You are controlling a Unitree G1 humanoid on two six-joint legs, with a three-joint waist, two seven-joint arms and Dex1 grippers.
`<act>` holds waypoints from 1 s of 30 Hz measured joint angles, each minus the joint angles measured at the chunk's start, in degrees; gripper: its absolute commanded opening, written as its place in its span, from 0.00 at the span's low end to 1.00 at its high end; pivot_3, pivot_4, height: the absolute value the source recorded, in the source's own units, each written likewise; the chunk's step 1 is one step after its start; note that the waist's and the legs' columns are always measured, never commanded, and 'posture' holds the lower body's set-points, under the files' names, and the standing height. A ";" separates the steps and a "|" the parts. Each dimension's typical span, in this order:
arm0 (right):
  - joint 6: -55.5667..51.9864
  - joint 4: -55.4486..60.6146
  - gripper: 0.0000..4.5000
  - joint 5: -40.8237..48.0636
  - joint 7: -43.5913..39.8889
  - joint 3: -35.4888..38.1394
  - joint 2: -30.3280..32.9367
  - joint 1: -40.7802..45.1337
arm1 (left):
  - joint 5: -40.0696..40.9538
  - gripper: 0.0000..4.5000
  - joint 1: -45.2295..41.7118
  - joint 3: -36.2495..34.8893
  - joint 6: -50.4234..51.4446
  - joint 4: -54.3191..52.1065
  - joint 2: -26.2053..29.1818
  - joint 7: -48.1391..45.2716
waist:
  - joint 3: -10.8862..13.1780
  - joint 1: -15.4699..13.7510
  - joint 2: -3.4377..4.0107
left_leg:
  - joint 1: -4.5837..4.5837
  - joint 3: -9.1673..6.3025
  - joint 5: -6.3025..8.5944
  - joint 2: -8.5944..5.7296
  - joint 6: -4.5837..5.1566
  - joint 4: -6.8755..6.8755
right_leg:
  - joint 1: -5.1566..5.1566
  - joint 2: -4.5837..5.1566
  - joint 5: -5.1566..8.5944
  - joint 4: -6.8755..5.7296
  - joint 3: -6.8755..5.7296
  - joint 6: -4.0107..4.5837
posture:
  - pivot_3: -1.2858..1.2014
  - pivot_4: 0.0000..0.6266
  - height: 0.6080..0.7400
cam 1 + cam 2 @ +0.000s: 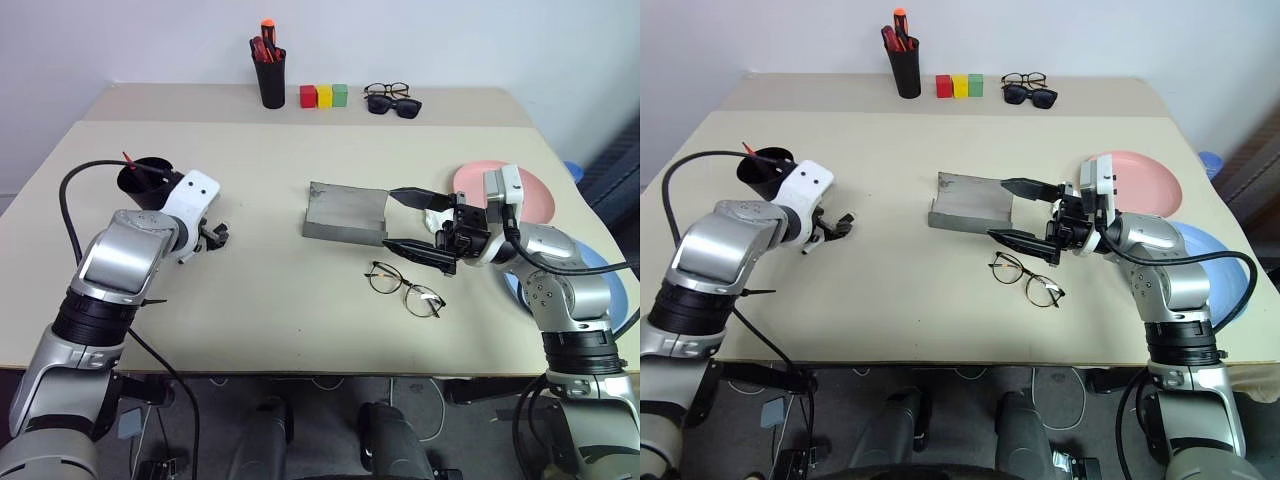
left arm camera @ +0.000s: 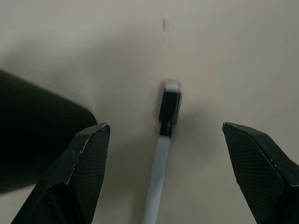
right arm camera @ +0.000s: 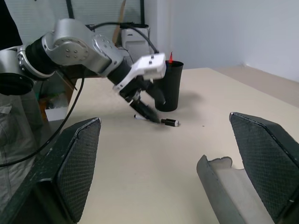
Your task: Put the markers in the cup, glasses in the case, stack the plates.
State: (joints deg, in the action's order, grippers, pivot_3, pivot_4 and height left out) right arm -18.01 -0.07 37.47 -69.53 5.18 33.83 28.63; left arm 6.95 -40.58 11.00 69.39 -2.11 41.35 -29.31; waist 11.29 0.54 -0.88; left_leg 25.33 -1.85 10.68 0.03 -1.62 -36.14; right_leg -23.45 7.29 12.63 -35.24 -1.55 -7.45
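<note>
Left claw [image 2: 163, 154] wide open, white marker [image 2: 164, 140] with black cap lying on tabletop [image 2: 233, 60] between its fingers, untouched. Black cup [image 2: 32, 135] beside one finger.

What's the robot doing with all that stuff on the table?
It is tidying up. Its left claw hangs open over the white marker lying beside the black cup, which already holds the red marker. Its right claw is open above the glasses, next to the open grey case. The pink plate and blue plate aren't stacked yet.
</note>
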 measured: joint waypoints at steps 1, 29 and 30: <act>0.00 0.01 1.00 -0.09 0.05 0.06 0.02 -0.11 | 0.00 0.87 -0.32 0.27 0.00 1.02 -0.16 -0.44 | 0.00 0.03 0.00 | 0.00 0.00 0.00 0.00 0.00 0.01 | -0.01 0.00 0.00 0.00 0.00 -0.01 | 0.52 0.24 1.00; -1.82 3.81 1.00 0.58 3.28 2.35 0.78 -2.99 | -1.21 0.01 -0.57 -1.35 -21.70 -9.76 -10.47 -0.86 | 0.00 -0.32 0.00 | 0.05 0.01 0.00 0.01 0.00 0.00 | -0.01 0.04 -0.02 0.10 0.03 0.06 | 0.52 0.24 1.00; -1.97 3.82 1.00 0.91 3.34 2.27 0.50 -2.65 | -1.95 0.01 -0.63 -2.32 -26.08 -11.50 -12.09 1.53 | 0.00 -0.34 -0.01 | 0.05 0.02 0.00 0.00 0.00 0.00 | 0.01 0.04 -0.03 0.13 0.03 0.07 | 0.52 0.24 1.00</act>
State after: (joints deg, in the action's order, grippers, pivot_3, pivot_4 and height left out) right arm -19.98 3.75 38.38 -66.18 7.45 34.33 25.98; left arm 5.00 -41.21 8.68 43.31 -13.61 29.26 -27.78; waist 11.29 0.21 -0.89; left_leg 25.38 -1.83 10.68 0.03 -1.63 -36.15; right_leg -23.44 7.33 12.61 -35.11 -1.52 -7.38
